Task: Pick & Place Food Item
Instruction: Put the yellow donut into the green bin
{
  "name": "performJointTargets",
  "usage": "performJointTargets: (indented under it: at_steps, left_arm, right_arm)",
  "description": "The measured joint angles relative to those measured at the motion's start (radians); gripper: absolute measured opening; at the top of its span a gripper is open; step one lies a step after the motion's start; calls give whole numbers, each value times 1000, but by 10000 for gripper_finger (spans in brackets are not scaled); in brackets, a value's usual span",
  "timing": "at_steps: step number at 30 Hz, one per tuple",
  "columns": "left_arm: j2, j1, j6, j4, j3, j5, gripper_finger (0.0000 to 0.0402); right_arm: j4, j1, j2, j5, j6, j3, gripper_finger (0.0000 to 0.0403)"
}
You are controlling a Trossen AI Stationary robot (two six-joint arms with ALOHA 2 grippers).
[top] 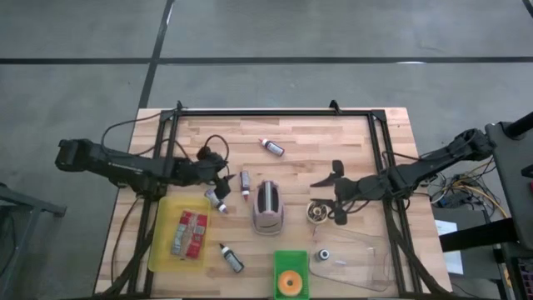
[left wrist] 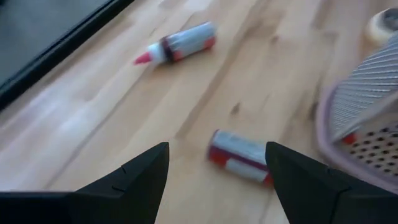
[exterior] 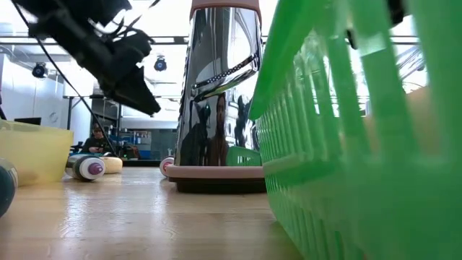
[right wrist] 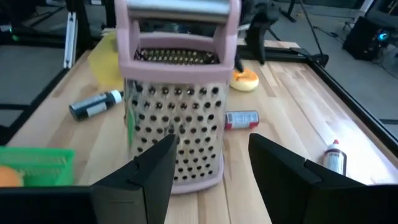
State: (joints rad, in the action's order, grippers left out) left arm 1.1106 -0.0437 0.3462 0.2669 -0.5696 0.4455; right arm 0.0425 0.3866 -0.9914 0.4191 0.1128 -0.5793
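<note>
Hovering over the wooden counter (top: 350, 133), left gripper (top: 223, 182) with jaws released above a small tube (left wrist: 239, 157) beside the grater (top: 268, 208), right gripper (top: 336, 192) also released, facing the grater, donut (top: 290, 283) in the green basket (top: 276, 260), yellow tray (top: 162, 229) nearby.

Wooden table (top: 316, 133) seen from above, with a pink-framed metal box grater (top: 268, 208) standing upright near its centre and a red-capped tube (top: 246, 183) lying just beside the grater's left side. A second red-tipped tube (top: 271, 147) lies well apart toward the far edge, and a dark tube (top: 231, 258) lies near the front edge. Right of the grater sit a round metal object (top: 317, 213), possibly a strainer, and a clear plastic tray (top: 366, 242) holding one small item (top: 323, 254).
</note>
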Motion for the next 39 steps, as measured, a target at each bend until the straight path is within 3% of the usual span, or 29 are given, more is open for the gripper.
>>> performJointTargets:
  at_steps: [5,9,19,26,39]
  left_arm:
    - [6,3,88,354,-163,53,272]
    - [6,23,139,504,-214,42,272]
    - [31,185,146,584,-188,-161,272]
    - [97,294,107,601,-173,-193,272]
    - [273,389,30,600,-160,-195,272]
  right_arm:
    - [25,0,-21,0,-28,21,199]
    - [54,0,-38,0,-47,30,199]
    - [66,6,-45,-2,-83,31,199]
    - [69,13,-45,-4,-91,31,199]
    - [69,17,-45,-9,-90,31,199]
